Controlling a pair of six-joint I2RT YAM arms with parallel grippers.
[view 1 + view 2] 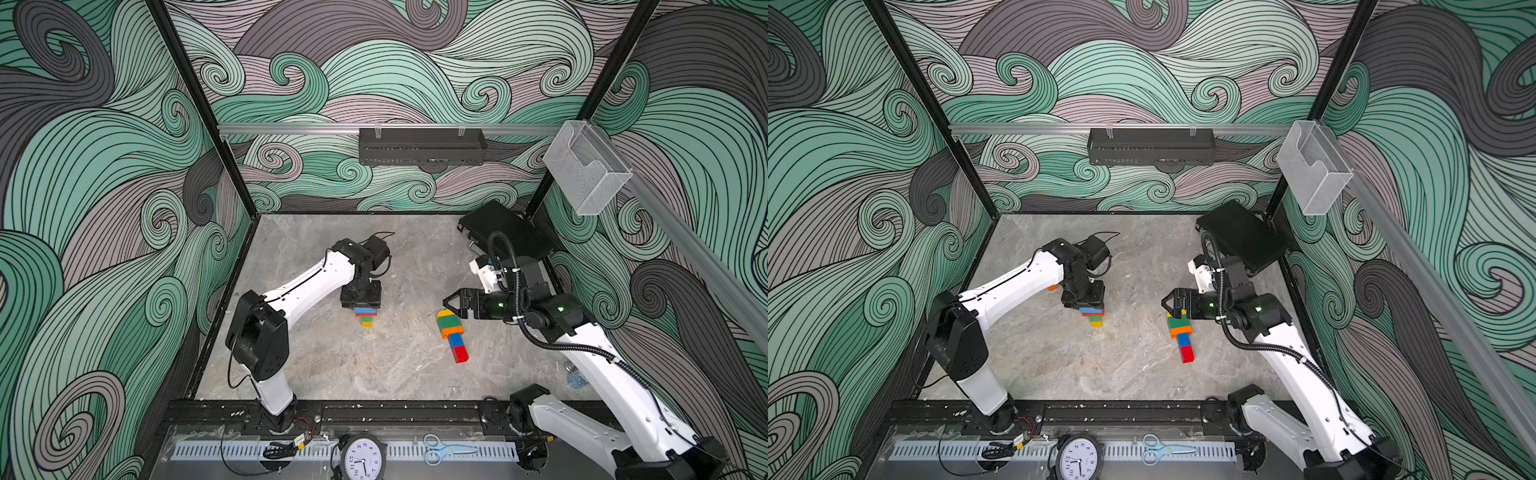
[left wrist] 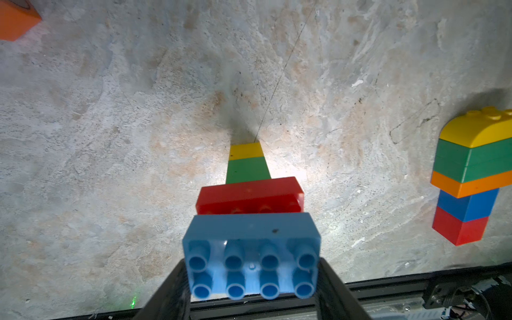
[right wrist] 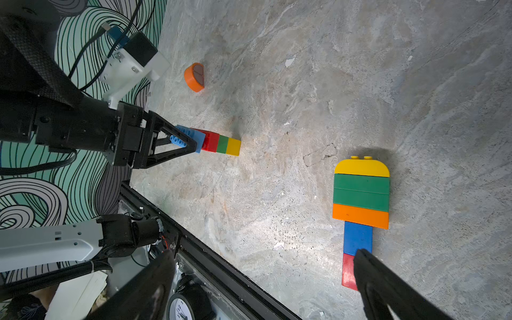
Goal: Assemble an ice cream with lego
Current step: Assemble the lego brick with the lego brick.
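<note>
The left gripper [image 1: 361, 303] is clamped on a light blue brick [image 2: 252, 241]. That brick is held just above a short stack [image 3: 219, 142] standing upright on the table [image 1: 374, 365], with a red brick [image 2: 249, 195], a green brick [image 2: 247, 170] and a yellow brick [image 2: 246, 151] below it, the yellow one lowest. Well apart to one side, the right gripper [image 1: 453, 306] hangs with its jaws spread wide and nothing between them. It is by a long stack [image 3: 360, 194] lying flat: rounded yellow end, two greens, orange, blue, red. No finger touches it. Beyond the left gripper, on the side away from the right one, an orange round-topped brick [image 3: 194, 77] lies alone on its side.
</note>
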